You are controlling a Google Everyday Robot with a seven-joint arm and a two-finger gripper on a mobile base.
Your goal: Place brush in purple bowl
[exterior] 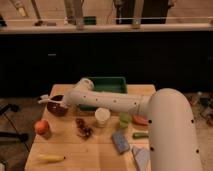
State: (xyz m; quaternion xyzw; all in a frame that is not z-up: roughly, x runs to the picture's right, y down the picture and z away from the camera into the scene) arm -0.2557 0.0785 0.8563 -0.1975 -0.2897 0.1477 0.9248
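The purple bowl [56, 108] sits at the left of the wooden table [70, 150]. My gripper [61, 103] is at the end of the white arm, right over the bowl. It is shut on the brush [45, 99]. The brush's whitish end sticks out to the left past the bowl's rim, and the rest of it is hidden by the gripper.
A green tray [106, 84] stands behind the arm. A white cup [102, 116], a green cup [124, 120], an orange bowl [141, 120] and a dark red bunch [83, 128] are mid-table. An orange fruit [41, 126] and a banana [50, 158] lie front left. A grey-blue sponge [120, 141] lies front right.
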